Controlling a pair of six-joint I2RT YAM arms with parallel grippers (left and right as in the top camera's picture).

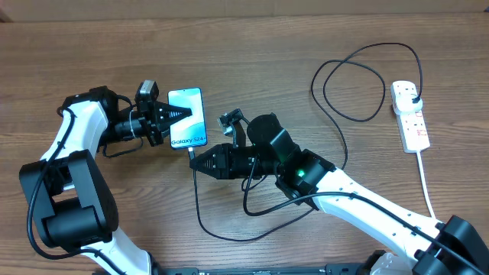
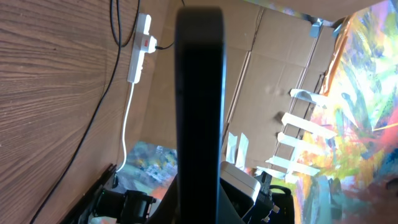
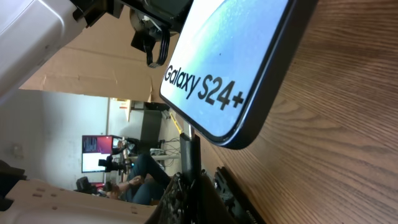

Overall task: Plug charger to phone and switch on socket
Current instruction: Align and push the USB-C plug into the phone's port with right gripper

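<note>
The phone [image 1: 188, 116] with its light blue "Galaxy S24" screen is held up above the table. My left gripper [image 1: 173, 114] is shut on its left long edge. In the left wrist view the phone [image 2: 199, 93] is a dark edge-on bar between the fingers [image 2: 200, 208]. My right gripper [image 1: 194, 161] is shut on the charger's connector end [image 3: 188, 152], whose tip meets the phone's bottom edge [image 3: 205, 127]. The thin black cable [image 1: 200, 214] loops over the table to a white plug [image 1: 413, 95] in the white socket strip [image 1: 410, 122].
The strip's thick white cord [image 1: 428, 187] runs toward the front right edge. The black cable makes a wide loop [image 1: 351, 84] at the back right. The strip [image 2: 142, 43] also shows in the left wrist view. Cardboard walls stand beyond the table.
</note>
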